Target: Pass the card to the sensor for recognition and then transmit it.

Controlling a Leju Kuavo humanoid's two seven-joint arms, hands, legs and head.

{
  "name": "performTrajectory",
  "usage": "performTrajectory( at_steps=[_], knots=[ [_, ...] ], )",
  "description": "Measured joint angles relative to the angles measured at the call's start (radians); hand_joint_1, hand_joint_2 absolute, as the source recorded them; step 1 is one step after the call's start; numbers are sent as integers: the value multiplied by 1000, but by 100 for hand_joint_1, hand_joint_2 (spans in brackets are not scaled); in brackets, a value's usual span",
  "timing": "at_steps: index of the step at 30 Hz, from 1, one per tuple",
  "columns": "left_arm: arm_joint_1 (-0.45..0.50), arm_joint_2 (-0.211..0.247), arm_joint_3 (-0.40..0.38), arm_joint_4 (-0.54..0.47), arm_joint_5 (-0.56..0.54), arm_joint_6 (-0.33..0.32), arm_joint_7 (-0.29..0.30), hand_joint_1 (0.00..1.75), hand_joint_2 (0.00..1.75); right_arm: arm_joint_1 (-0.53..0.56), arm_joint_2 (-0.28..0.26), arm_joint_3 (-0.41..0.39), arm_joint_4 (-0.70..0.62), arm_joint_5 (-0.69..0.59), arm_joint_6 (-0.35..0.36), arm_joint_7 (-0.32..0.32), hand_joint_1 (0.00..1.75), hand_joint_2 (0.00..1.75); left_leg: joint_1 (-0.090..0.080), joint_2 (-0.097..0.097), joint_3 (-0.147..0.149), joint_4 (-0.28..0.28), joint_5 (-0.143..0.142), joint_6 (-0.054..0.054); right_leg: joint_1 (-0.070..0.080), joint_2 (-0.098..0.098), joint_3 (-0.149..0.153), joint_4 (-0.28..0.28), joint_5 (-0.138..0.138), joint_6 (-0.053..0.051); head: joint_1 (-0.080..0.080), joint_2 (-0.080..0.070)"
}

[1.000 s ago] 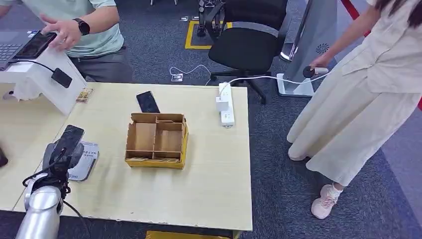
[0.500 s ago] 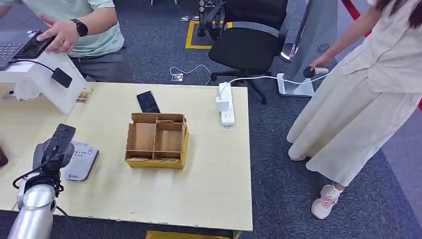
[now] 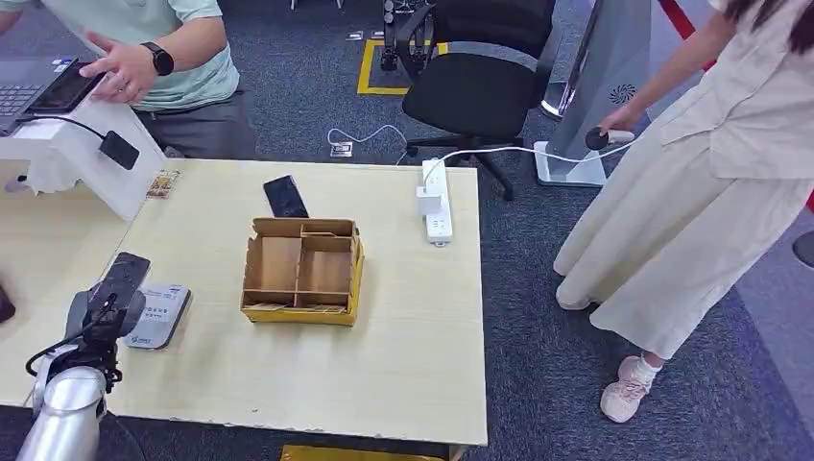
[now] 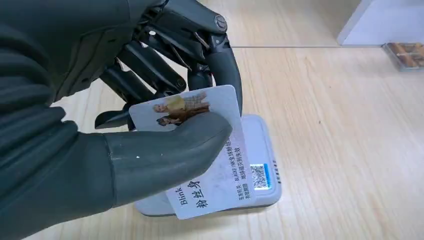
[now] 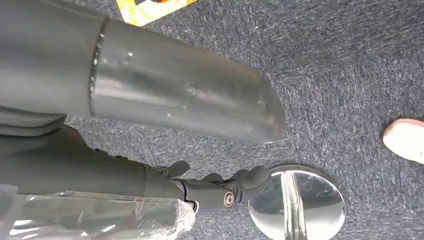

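Card (image 4: 210, 150) pinched between thumb and fingers of left hand (image 4: 125, 115), hanging just over the sensor (image 4: 260, 170), long axis roughly along it; right hand's state unclear

Even, bright indoor light is falling from overhead, casting only soft, short shadows on the table (image 3: 403, 317). Glare is showing on a round metal base (image 5: 300, 202) at 5 o'clock in the right wrist view. The left hand (image 4: 100, 125) is looking slightly soft up close.

a pale wooden table (image 3: 384, 365) stands on dark grey carpet (image 3: 538, 346), a black office chair (image 3: 480, 77) behind it.
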Motion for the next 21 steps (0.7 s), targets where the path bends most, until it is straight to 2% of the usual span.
performTrajectory(
  at_steps=[9, 21],
  knots=[
    [0, -10, 0, 15, 6, -24, 0, 175, 175, -2, -2, 7, 3, -6, 1, 0, 0, 0, 0, 0, 0, 0, 0, 0, 0, 0, 0, 0, 0, 0, 0, 0],
    [-38, -24, -11, 50, -16, -5, -9, 175, 175, -3, -4, 7, 9, -24, 0, -7, 0, 0, 0, 0, 0, 0, 0, 0, 0, 0, 0, 0, 0, 0, 0, 0]
  ],
)
